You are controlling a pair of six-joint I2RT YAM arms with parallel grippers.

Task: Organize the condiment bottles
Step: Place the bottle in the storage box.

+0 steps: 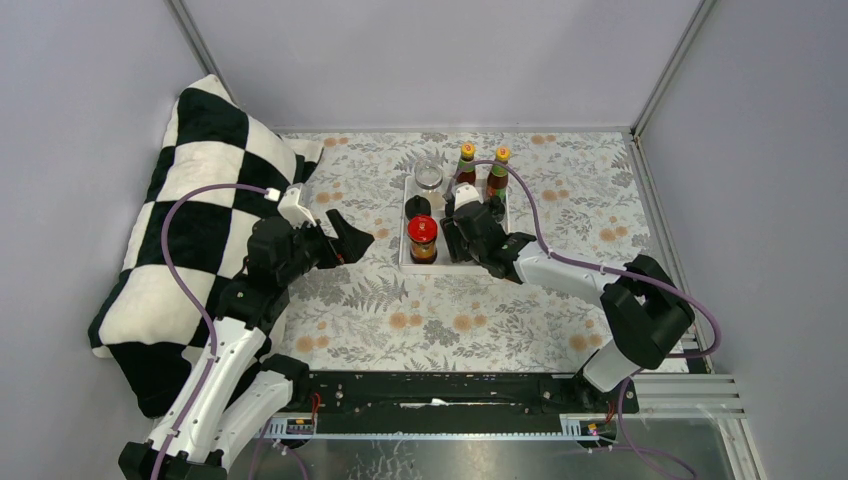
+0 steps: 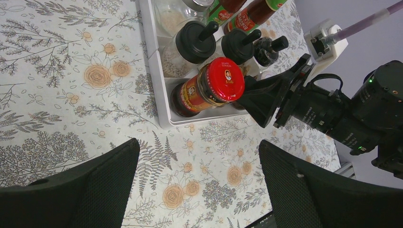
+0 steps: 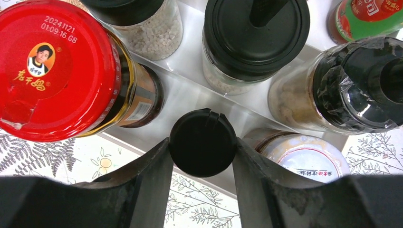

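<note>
From above, your left tool (image 1: 352, 240) hung released, jaws spread wide, over the table (image 1: 380, 320) just left of the white tray (image 1: 405, 262). The condiment bottles (image 1: 467, 170) stood packed in that tray, toward the table's far edge, and your right tool (image 1: 460, 238) sat at the tray's near right corner.

Your left wrist camera showed the red-lidded jar (image 2: 223, 80) in the tray's near left corner.

Your right wrist camera showed the right tool (image 3: 203, 156) opening around a black-capped bottle (image 3: 203, 137) at the tray's near edge, with its fingers (image 3: 142, 185) touching both sides of the cap.

Condiment bottles (image 1: 422, 238) in tray (image 1: 404, 255); pillow (image 1: 190, 220) far left.
</note>
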